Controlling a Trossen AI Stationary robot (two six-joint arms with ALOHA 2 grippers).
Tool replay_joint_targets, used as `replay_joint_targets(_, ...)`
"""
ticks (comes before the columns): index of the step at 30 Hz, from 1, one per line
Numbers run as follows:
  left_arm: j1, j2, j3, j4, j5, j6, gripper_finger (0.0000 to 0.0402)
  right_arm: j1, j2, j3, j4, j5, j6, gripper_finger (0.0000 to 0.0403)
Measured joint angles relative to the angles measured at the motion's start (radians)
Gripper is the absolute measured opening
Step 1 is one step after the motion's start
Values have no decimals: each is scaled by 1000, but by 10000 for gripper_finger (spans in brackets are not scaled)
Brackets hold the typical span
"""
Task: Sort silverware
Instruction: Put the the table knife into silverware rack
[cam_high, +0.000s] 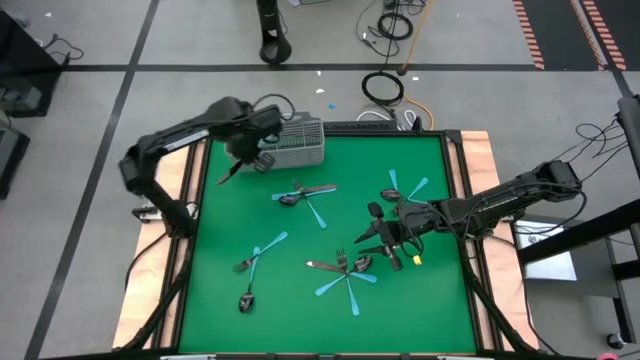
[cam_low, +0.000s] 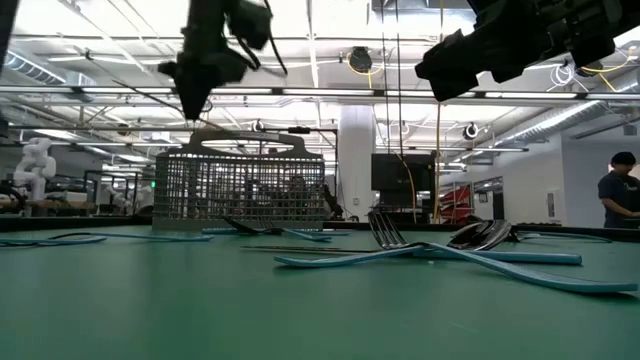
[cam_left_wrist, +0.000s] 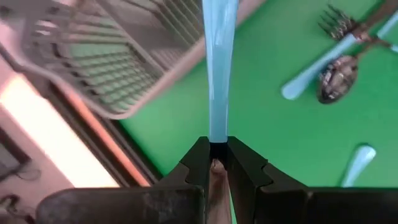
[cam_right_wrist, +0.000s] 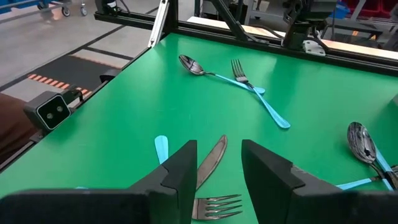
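The left gripper (cam_left_wrist: 214, 163), clamped on a blue handle (cam_left_wrist: 219, 68), hangs beside the mesh basket (cam_high: 292, 143) at the green counter's (cam_high: 250, 210) far left corner. The right gripper (cam_right_wrist: 217, 165) hovers with fingers parted and empty over a dark fork (cam_right_wrist: 214, 205) and knife (cam_right_wrist: 210, 160) near the right side. The remaining silverware (cam_high: 345, 268) lies scattered, some pieces crossed, across the mat's middle. Cables (cam_high: 385, 88) coil on the floor beyond; a person (cam_low: 620, 190) stands in the background.
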Motion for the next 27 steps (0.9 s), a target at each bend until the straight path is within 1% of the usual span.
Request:
replay_joint_targets(3,24,35,9,0,80,7,35,0,0,0,-15,0,0,118)
replay_joint_targets(6,43,45,9,2,112,11,35,0,0,0,-22,0,-1,118)
replay_joint_targets(9,57,32,9,15,170,12,35,0,0,0,-27,1,-2,118)
replay_joint_targets(11,63,12,9,20,207,14,35,0,0,0,-29,1,0,118)
replay_joint_targets(15,63,-61,-8,18,221,-1,35,7,0,0,-29,2,0,118)
replay_joint_targets(18,59,-146,-58,56,221,-73,35,8,0,0,-19,2,-3,118)
replay_joint_targets(20,48,-223,-122,118,241,-141,35,8,0,0,-15,2,-8,118)
replay_joint_targets(22,28,-305,-206,216,286,-221,35,8,0,0,-15,2,-10,118)
replay_joint_targets(25,-16,-418,-370,467,357,-356,35,8,0,0,-14,1,-14,118)
replay_joint_targets(27,-51,-479,-487,708,373,-436,35,8,0,0,-14,1,-22,118)
